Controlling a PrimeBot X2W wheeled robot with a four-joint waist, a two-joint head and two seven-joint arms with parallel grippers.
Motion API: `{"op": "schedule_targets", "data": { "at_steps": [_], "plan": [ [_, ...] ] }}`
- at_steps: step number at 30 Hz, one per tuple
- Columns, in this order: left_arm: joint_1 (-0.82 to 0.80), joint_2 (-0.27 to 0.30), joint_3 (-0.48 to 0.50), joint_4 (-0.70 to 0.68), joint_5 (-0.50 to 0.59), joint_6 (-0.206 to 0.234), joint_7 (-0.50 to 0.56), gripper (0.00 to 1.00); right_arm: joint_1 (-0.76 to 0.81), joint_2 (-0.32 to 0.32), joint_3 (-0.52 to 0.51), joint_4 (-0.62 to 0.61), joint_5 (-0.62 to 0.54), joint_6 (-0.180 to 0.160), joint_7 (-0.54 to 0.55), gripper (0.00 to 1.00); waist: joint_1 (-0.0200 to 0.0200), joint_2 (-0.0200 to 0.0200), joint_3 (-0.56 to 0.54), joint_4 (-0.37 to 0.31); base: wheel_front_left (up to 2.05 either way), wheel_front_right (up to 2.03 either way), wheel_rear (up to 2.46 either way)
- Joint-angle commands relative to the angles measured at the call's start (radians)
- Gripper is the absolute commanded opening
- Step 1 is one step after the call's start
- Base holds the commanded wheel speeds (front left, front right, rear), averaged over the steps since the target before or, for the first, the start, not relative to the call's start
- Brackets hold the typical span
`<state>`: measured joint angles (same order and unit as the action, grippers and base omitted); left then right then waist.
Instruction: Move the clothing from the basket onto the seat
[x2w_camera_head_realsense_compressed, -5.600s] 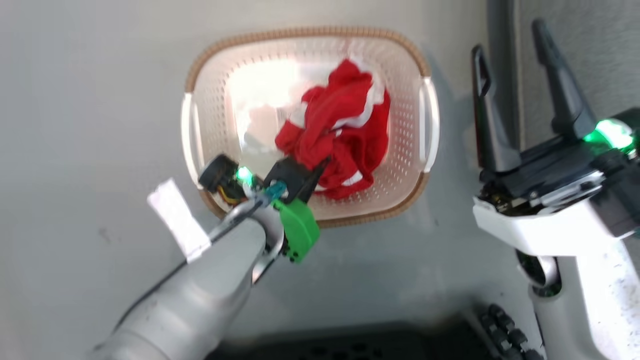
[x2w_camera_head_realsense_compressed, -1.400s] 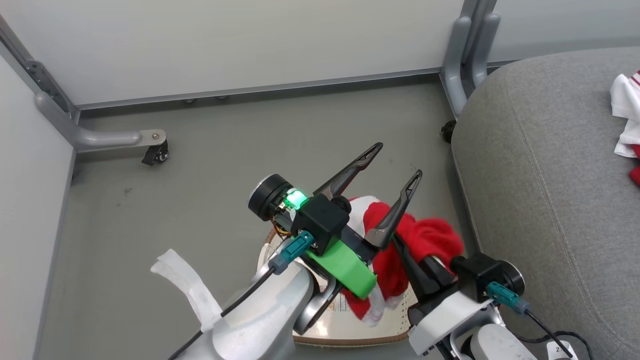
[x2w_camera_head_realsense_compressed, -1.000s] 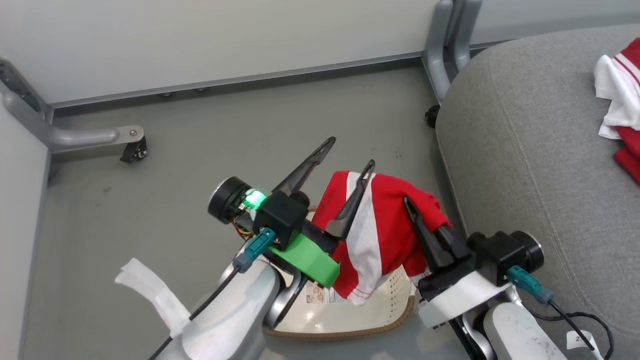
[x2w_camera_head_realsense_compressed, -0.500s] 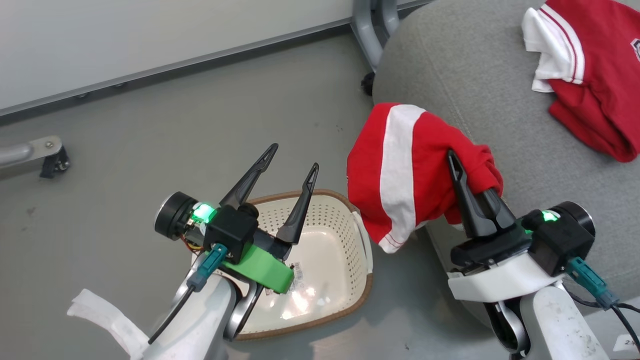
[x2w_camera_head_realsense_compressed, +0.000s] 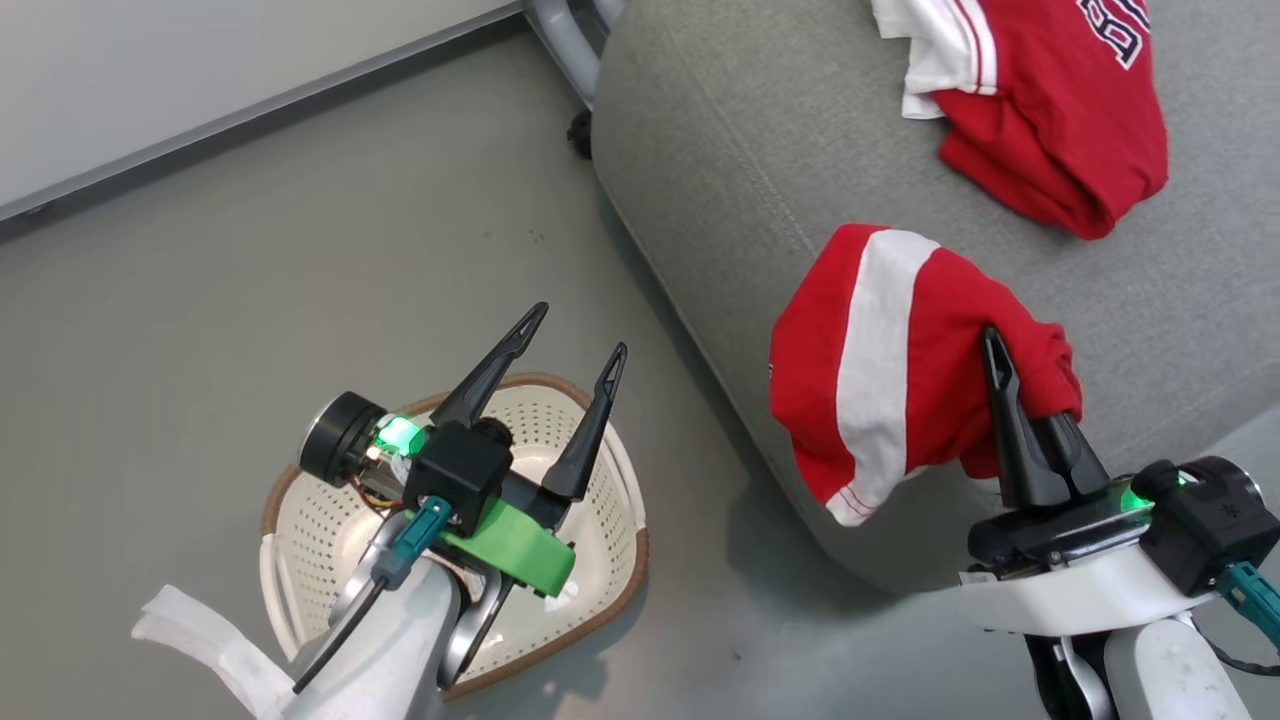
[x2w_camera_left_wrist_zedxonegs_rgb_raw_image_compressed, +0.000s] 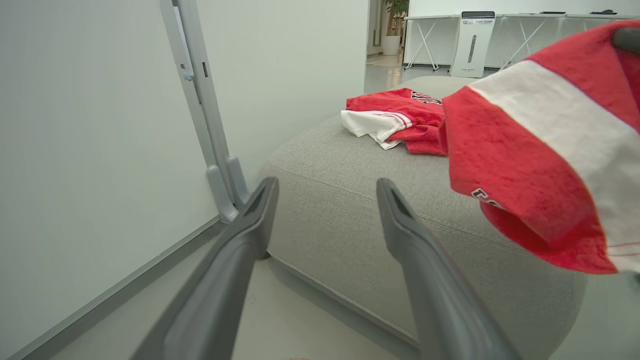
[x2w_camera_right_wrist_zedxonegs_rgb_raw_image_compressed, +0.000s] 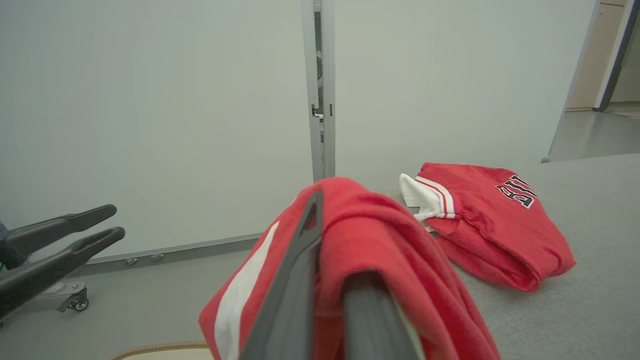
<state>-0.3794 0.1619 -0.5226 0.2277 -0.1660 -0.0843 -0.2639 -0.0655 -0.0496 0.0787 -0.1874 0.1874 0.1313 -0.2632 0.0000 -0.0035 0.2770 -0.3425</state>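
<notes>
Over seat (x2w_camera_head_realsense_compressed: 700, 150) edge, right gripper (x2w_camera_head_realsense_compressed: 1020, 385) clamped on red garment (x2w_camera_head_realsense_compressed: 880, 350), left gripper (x2w_camera_head_realsense_compressed: 580, 330) spread above basket (x2w_camera_head_realsense_compressed: 310, 530)

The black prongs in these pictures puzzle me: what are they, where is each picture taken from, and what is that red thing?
They are the fingers of a wheeled robot's two grippers, which serve as its hands. The picture that shows both arms comes from a camera on its head, looking down. The other two come from cameras on each wrist, looking along that gripper's fingers. The left gripper is open and holds nothing, above a white basket on the floor. The right gripper is shut on a striped red garment, holding it up at the edge of the grey seat. A second red garment already lies on that seat, farther back.
</notes>
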Motion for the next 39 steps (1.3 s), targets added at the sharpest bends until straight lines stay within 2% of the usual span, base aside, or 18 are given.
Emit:
{"op": "schedule_targets", "data": {
  "at_steps": [1,11,15,21,24,29,34,37,39],
  "plan": [
    [0.017,0.004,0.008,0.002,0.010,-0.004,-0.001,1.00,0.018,-0.002,-0.006,-0.010,0.009,-0.001,-0.002,0.00,0.0000,0.0035,0.019,-0.055,0.00,0.00,0.00],
    [0.005,0.005,0.006,0.024,0.042,-0.019,-0.001,1.00,0.024,-0.002,-0.034,-0.028,0.014,-0.001,-0.002,0.00,0.0000,0.0035,0.053,-0.117,0.00,0.00,0.00],
    [-0.011,0.008,-0.011,0.021,0.046,-0.029,-0.001,1.00,-0.049,-0.002,-0.034,-0.030,-0.020,-0.001,-0.002,0.00,0.0000,0.0035,0.088,-0.117,0.00,0.00,0.00],
    [-0.052,0.010,-0.034,0.019,0.043,-0.038,-0.001,1.00,-0.240,-0.014,-0.110,-0.016,-0.054,-0.001,-0.002,0.00,0.0000,0.0035,0.171,-0.070,0.00,0.00,0.00],
    [-0.082,0.012,-0.038,0.015,0.042,-0.040,-0.001,1.00,-0.363,-0.066,-0.167,-0.004,-0.033,-0.001,-0.002,0.00,0.0000,0.0035,0.229,-0.026,0.00,0.00,0.00],
    [-0.127,0.023,-0.029,0.004,0.043,-0.043,-0.001,1.00,-0.557,-0.199,-0.296,0.040,-0.001,-0.001,-0.002,0.00,0.0000,0.0035,0.326,0.051,0.00,0.00,0.00],
    [-0.160,0.033,-0.011,-0.018,0.051,-0.044,-0.001,1.00,-0.685,-0.308,-0.410,0.112,0.031,-0.001,-0.002,0.00,0.0000,0.0035,0.414,0.100,0.00,0.00,0.00],
    [-0.179,0.037,-0.004,-0.024,0.060,-0.045,-0.001,1.00,-0.718,-0.343,-0.450,0.174,0.031,-0.001,-0.002,0.00,0.0000,0.0035,0.461,0.118,0.00,0.00,0.00],
    [-0.189,0.036,-0.002,-0.029,0.066,-0.045,-0.001,1.00,-0.717,-0.345,-0.469,0.216,0.027,-0.001,-0.002,0.00,0.0000,0.0035,0.483,0.127,0.00,0.00,0.00]
  ]
}}
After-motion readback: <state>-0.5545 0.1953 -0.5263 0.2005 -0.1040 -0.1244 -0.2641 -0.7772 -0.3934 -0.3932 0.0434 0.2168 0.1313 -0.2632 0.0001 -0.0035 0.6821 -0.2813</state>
